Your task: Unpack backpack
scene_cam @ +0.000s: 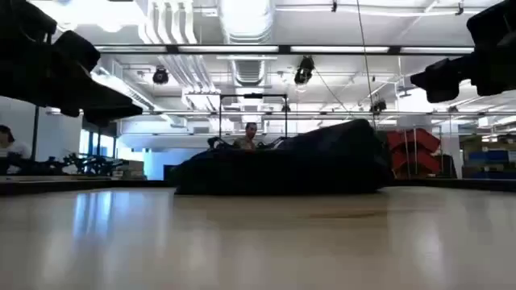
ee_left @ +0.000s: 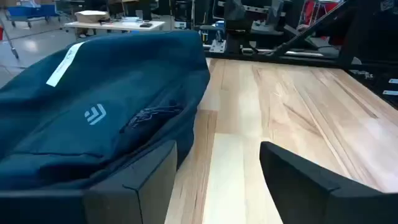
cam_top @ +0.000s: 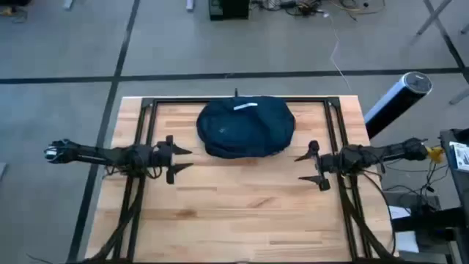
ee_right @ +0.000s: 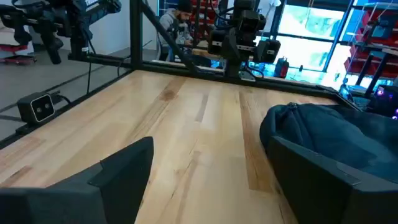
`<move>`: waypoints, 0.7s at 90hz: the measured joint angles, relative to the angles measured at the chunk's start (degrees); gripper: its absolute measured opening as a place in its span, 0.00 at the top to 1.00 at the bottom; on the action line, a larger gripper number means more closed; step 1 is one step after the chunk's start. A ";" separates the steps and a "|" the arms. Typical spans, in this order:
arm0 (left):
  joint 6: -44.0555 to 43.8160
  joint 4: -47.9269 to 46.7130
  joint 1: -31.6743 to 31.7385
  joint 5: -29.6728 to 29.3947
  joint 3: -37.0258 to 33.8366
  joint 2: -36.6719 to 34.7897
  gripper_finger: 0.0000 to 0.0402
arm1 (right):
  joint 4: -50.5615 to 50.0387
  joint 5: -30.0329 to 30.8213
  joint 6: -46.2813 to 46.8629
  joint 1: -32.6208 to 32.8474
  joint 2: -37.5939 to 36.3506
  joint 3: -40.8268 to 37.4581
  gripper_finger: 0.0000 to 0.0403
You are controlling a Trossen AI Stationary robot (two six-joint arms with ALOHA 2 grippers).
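We note the backpack [cam_top: 245, 126] lying at the far middle of the wooden surface [cam_top: 242, 213], a rounded dark navy heap with a short white stripe [cam_top: 245, 106] on its far upper side; its flap is down and nothing lies outside it. In the left wrist view a small pale logo [ee_left: 95, 114] shows on the fabric, and a zip line runs beside it. The left hand [cam_top: 178, 160] hovers above the surface just left of the backpack, fingers spread, grasping nothing. The right hand [cam_top: 311, 167] hovers just right of the backpack, likewise spread and holding nothing. Both hands are clear of the fabric. In the low view the backpack [scene_cam: 282, 165] sits flat on the surface, with a person [scene_cam: 250, 135] visible in the room behind it.
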 joint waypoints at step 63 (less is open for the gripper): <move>0.00 -0.02 -0.02 -0.02 0.00 0.00 0.45 | -0.01 0.00 0.00 0.00 -0.01 0.02 0.30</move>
